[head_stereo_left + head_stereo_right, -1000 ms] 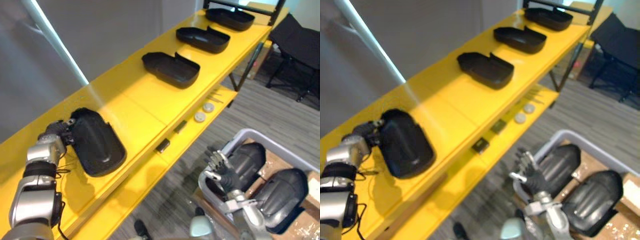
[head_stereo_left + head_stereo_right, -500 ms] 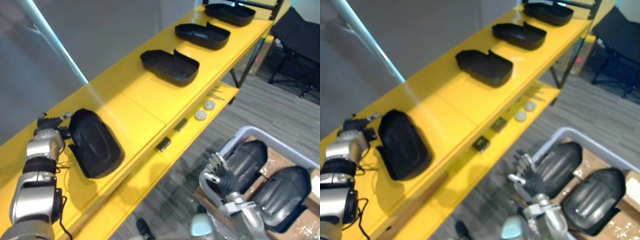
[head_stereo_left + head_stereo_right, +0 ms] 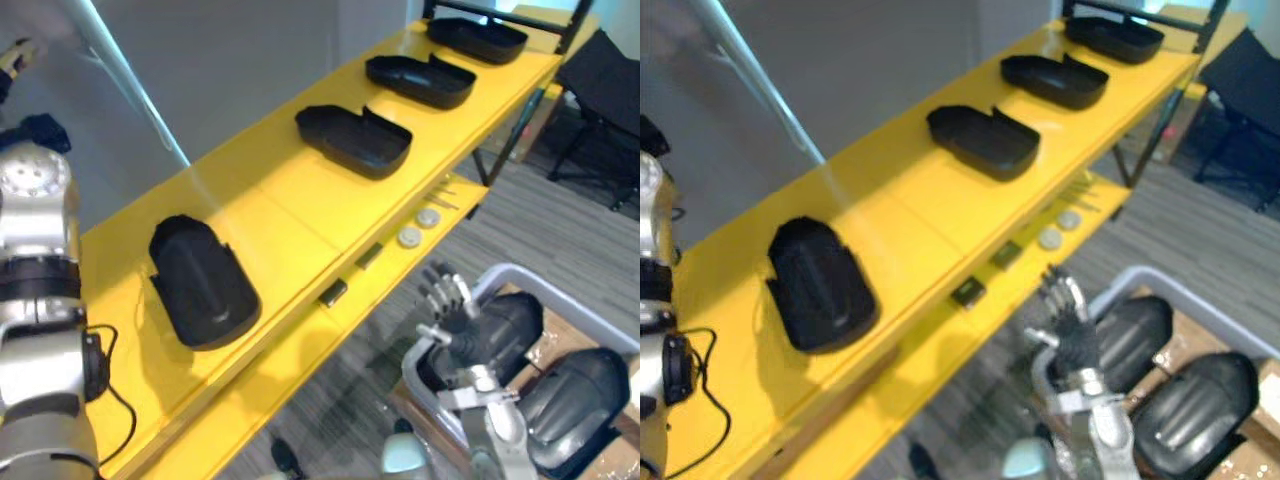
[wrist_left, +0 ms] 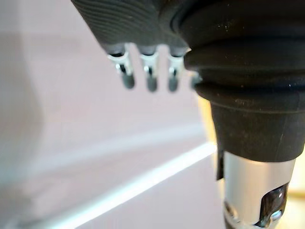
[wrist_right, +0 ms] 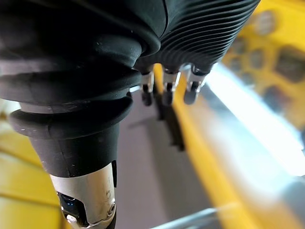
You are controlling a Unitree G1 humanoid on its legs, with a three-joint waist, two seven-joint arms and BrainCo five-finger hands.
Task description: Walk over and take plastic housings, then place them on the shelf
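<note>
step: four housings lie on shelf [image 3: 290, 215] | left hand [image 4: 151, 78] spread, empty | right hand [image 3: 452, 318] spread, empty | next: grab another from bin [image 3: 520, 273] below shelf

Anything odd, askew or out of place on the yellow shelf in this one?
The nearest housing appears to lie hollow side up, near the front edge of the shelf. The three farther housings lie hollow side up. Nothing looks spilled or damaged.
</note>
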